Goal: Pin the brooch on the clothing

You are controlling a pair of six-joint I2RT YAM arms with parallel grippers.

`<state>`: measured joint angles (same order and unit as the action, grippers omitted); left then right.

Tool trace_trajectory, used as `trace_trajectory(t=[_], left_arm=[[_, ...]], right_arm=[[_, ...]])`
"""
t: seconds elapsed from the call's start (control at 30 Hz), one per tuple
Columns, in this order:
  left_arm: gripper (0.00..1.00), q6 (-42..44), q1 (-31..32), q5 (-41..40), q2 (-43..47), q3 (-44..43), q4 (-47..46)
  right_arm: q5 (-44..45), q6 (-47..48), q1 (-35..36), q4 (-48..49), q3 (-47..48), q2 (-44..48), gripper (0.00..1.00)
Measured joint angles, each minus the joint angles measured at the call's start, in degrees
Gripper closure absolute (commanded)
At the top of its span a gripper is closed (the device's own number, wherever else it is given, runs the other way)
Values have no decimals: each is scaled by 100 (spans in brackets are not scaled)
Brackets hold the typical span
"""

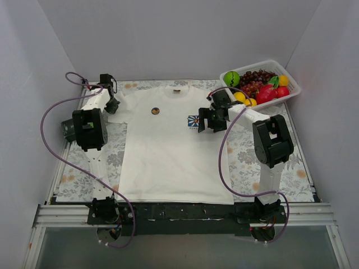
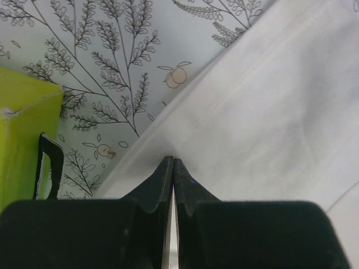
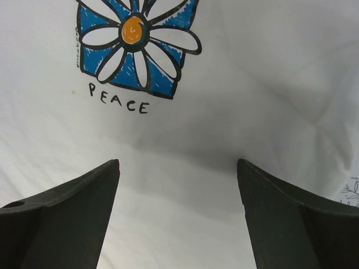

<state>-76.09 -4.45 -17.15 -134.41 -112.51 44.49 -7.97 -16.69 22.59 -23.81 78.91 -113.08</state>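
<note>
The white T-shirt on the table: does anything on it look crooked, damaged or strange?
Nothing stands out. The white short-sleeved T-shirt lies flat and spread out, and the small round dark brooch sits on its chest, apart from the blue square flower print.

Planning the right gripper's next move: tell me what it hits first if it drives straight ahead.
The right gripper, open, would likely meet the shirt first: bare white cloth just below the flower print. How far off is unclear.
</note>
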Motion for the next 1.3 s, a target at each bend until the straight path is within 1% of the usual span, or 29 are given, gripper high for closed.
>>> trace_trajectory(t=[0.2,0.3,0.4,0.57,0.67,0.77,0.87,1.1,1.23,1.3], left_arm=[[100,197,107,402,197,15,-155],[99,332,387,437,417,20,-210],[99,420,955,431,761,179,-310],[100,376,2098,597,1272,831,-450],[100,262,2487,763,1373,1340,-511],[100,129,2610,879,1381,1878,-557],[100,-33,2608,988,1425,2297,-654],[100,-282,2566,1093,1694,2830,-1132],[100,-350,2549,1080,1733,2909,-1207],[100,-369,2522,1073,1753,2933,-1213]], right_arm=[[-4,98,0,-221,136,9,7],[13,175,0,-389,369,11,7],[39,219,0,-459,660,46,8],[326,334,2,-525,1167,85,9],[518,398,4,-697,1777,-94,10],[684,479,4,-710,2422,-474,13],[754,511,4,-719,2682,-804,19],[1029,678,4,-828,2865,-1412,18],[1355,804,11,-857,2852,-1438,17],[1464,848,11,-682,2695,-1340,17]])
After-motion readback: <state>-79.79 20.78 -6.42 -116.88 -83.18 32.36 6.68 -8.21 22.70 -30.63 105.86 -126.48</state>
